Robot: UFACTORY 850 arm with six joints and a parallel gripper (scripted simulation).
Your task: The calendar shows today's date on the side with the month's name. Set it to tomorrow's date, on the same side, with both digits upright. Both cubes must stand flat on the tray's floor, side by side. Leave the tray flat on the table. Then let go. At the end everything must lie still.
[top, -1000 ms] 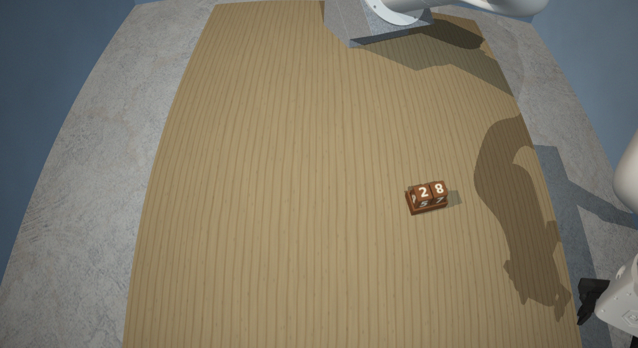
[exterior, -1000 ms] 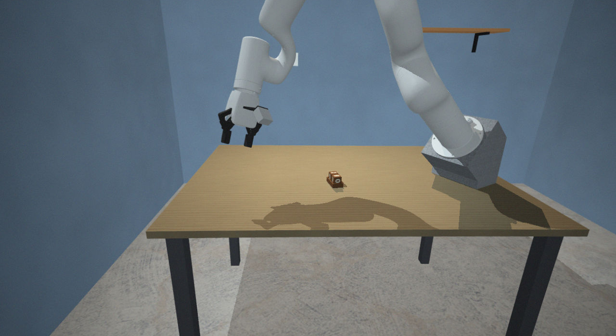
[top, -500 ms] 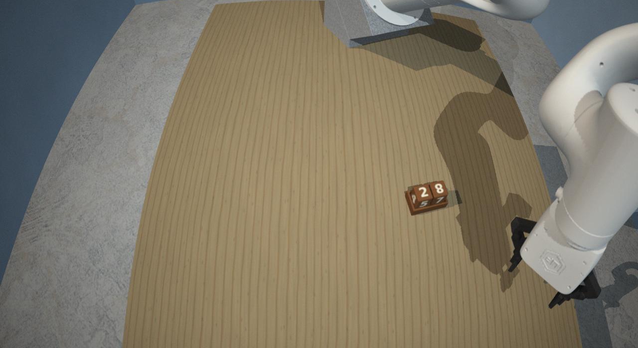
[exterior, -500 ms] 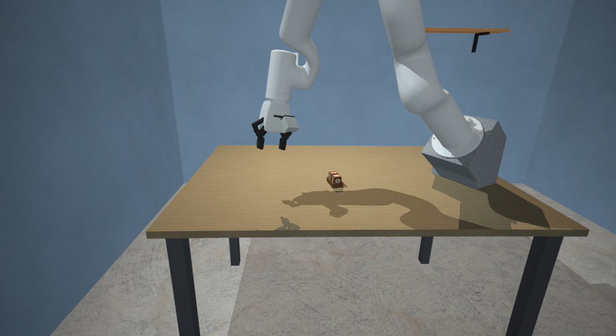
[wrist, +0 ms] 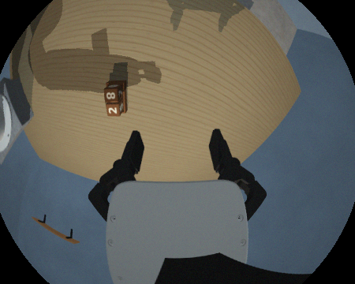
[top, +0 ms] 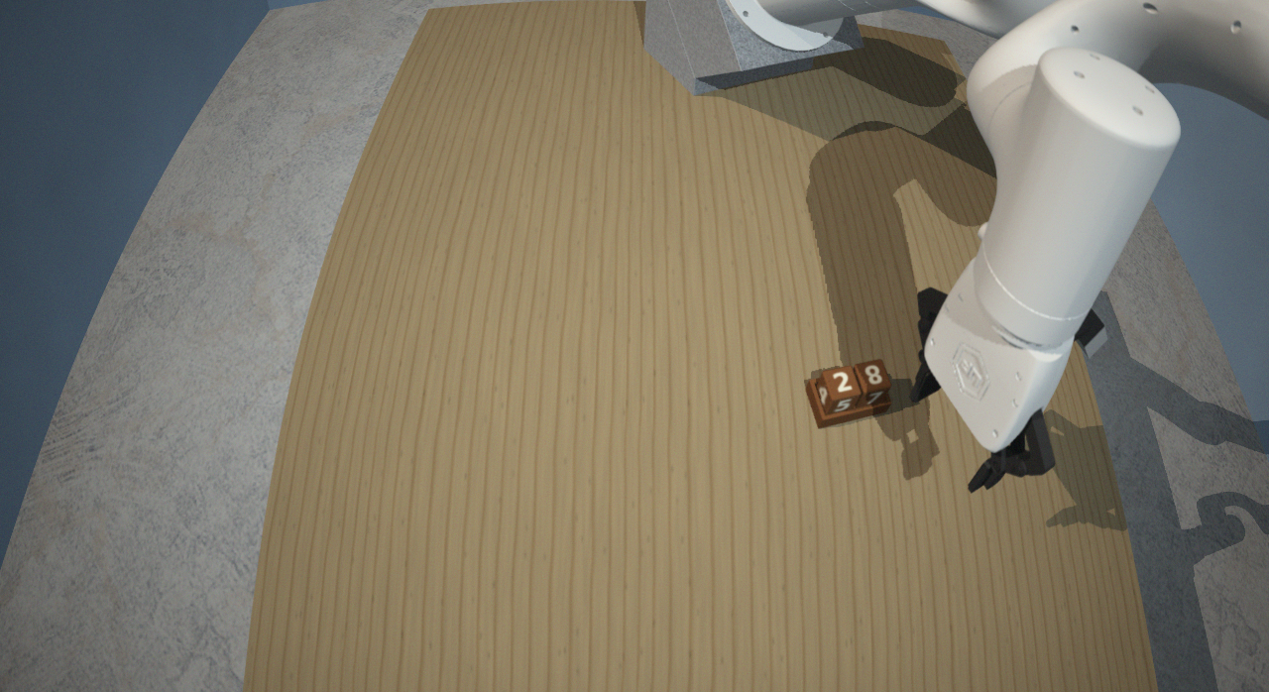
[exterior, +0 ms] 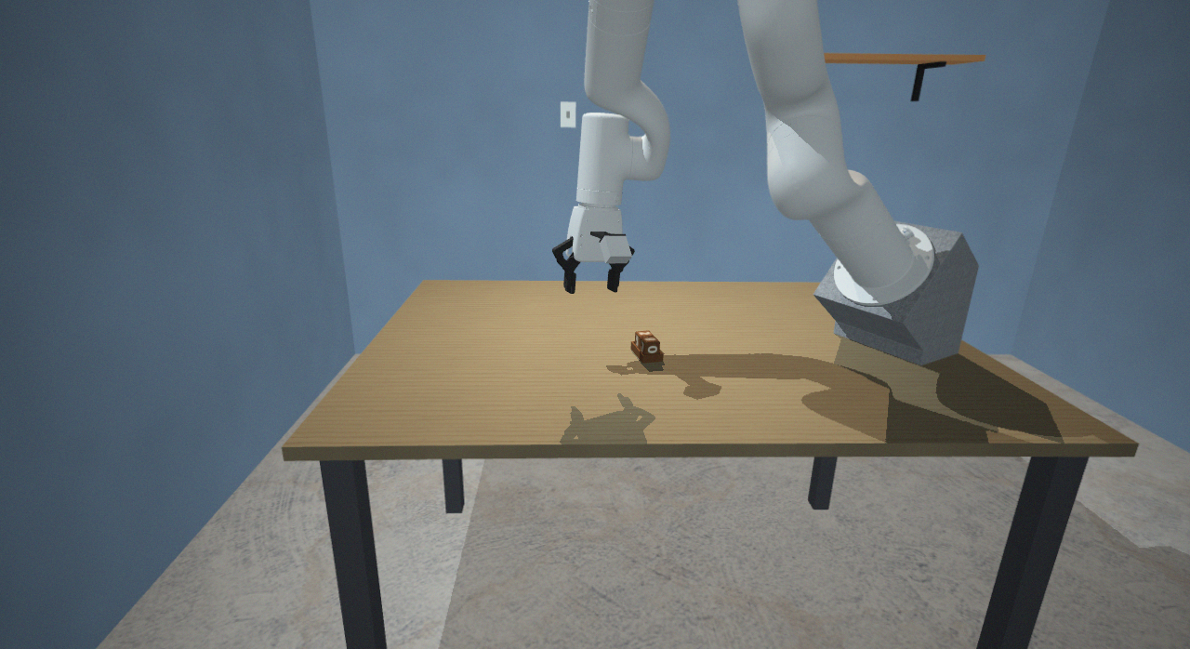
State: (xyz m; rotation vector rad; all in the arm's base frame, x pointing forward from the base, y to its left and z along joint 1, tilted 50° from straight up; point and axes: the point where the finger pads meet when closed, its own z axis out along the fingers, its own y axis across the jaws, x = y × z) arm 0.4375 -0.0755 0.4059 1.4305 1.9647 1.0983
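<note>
Bench [top: 549,351]: a flat rectangular top of striped tan wood grain, standing on dark square legs.
Calendar [top: 847,395]: a small brown wooden tray, lying on the bench's right half and carrying two sharp-edged, flat-faced cubes side by side, showing white 2 and 8 on top.
Gripper [exterior: 592,281]: hanging above the bench, apart from the calendar.
Fingers: black, angular, spreading wide and gripping nothing.

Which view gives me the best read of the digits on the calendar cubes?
The top view: the calendar cubes show 2 and 8 on top, 5 and 7 on the near faces. The wrist view shows 2 and 8 small and sideways. The exterior view shows only an end face, too small to read.
</note>
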